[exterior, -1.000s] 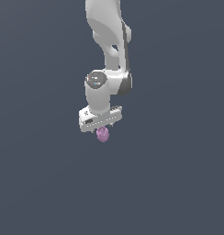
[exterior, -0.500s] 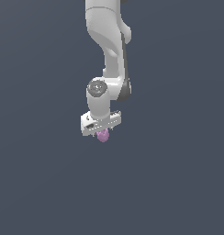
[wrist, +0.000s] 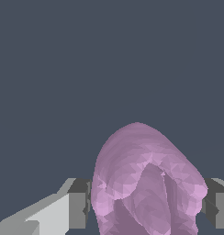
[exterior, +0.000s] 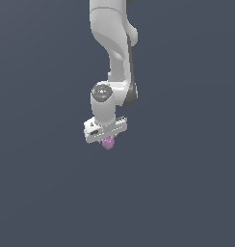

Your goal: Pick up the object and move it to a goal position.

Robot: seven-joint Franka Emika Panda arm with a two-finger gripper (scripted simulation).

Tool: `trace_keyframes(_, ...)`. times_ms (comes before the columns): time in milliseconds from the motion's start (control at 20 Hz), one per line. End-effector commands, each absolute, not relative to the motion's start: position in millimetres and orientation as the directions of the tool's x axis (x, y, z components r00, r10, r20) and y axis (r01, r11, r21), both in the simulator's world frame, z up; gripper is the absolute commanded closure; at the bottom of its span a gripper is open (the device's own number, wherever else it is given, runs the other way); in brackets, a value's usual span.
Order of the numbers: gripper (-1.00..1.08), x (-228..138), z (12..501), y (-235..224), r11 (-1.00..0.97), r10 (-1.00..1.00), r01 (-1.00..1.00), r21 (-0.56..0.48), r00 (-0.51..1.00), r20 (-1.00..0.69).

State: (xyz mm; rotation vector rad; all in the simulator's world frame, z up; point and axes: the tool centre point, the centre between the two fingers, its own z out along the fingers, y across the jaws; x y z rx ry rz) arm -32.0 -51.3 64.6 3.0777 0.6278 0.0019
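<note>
The object [exterior: 108,142] is a small lumpy pink-purple blob. In the exterior view it rests on the ground just under my white gripper [exterior: 108,140], near the middle of the picture, with only its lower part showing below the hand. In the wrist view the object [wrist: 146,183] fills the space between my two fingers [wrist: 79,204], which press on both its sides. My gripper [wrist: 146,204] is shut on it and it still rests on the plain dark grey ground.
The white arm [exterior: 117,53] comes down from the top of the exterior view. Only flat dark grey ground [exterior: 187,193] surrounds it.
The object has stayed in almost the same place in the exterior view. The fingers have closed on the object.
</note>
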Motion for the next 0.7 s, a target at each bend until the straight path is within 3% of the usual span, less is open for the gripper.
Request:
trace_keyframes(0,1.08,-32.0,64.4,-51.1,-0.92,0.392,0.392,0.001,0.92,0.001)
trace_keyframes(650,1.08,-8.9,104.5,-28.9,-0.92,0.392,0.392,0.001,0.92,0.001)
